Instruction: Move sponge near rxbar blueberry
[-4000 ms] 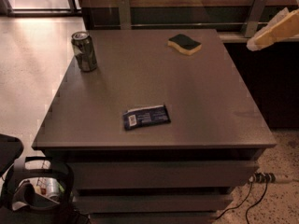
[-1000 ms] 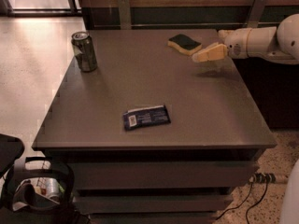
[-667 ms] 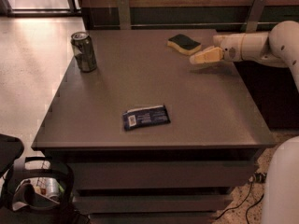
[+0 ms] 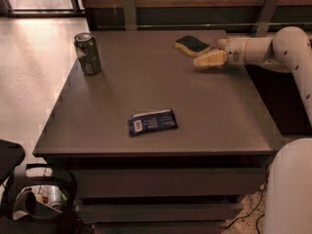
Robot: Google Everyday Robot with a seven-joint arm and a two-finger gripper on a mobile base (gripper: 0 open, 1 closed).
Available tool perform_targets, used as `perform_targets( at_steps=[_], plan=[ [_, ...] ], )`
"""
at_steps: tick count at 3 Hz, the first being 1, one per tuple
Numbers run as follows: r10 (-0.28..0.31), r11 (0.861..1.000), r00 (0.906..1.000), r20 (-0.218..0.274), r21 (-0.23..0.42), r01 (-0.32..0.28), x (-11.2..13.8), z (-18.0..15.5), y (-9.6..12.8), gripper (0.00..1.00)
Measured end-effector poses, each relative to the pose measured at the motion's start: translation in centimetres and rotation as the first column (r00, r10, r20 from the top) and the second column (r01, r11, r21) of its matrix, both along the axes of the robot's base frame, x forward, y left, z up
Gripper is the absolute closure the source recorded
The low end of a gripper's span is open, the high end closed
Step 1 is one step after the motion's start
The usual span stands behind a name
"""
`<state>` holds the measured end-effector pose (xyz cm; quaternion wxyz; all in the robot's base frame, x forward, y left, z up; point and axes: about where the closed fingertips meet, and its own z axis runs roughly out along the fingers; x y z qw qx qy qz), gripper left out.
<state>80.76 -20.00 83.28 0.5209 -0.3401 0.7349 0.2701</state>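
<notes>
Green-topped sponge [image 4: 193, 45] at far table [image 4: 219, 126] edge, end effector [image 4: 200, 61] just beside, gripper open.

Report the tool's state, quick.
Tool: open. It sits low over the table, near the far right corner, just right of the sponge. The sponge lies on the table, not gripped.

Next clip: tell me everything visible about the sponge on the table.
The sponge is a small rectangle, dark green top over a yellow foam base. It lies flat, green side up, on the far right part of the table, nothing on it. The tool sits just beside its near right side; whether they touch is unclear.
</notes>
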Motion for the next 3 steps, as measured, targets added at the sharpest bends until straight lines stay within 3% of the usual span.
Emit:
perform_targets(
  at_steps=[2, 3],
  plan=[
    [-0.028, 0.999, 0.9986, 0.044, 0.033, 0.027, 2.7, 0.3, 2.8, 0.00],
    [-0.042, 0.999, 0.9988, 0.026, 0.033, 0.042, 3.6, -1.0, 3.7, 0.13]
  ],
)
